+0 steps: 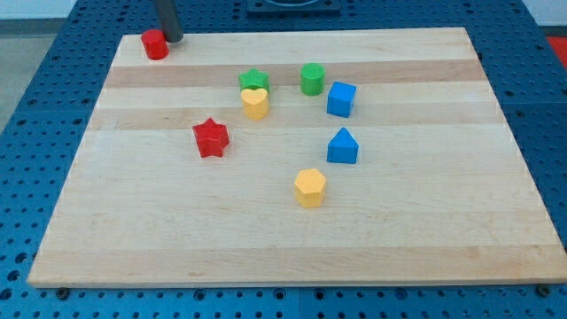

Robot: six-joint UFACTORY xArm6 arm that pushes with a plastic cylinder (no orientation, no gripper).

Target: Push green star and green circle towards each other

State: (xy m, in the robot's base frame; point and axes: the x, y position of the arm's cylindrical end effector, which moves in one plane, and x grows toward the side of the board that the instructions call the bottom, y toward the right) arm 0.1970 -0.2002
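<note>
Camera view: green star (253, 80) touches yellow heart (255, 104), near green circle (312, 79); both look light, rigid, slide-prone; push flat outer sides; my tip (170, 39), gripperless, sits beside red cylinder (155, 44).

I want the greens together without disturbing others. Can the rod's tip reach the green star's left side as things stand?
Probably yes. My tip sits by the red cylinder, and bare board lies left of the green star; only the yellow heart touches its lower edge.

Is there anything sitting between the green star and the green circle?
No. In the camera view, only bare board separates the green star from the green circle.
</note>
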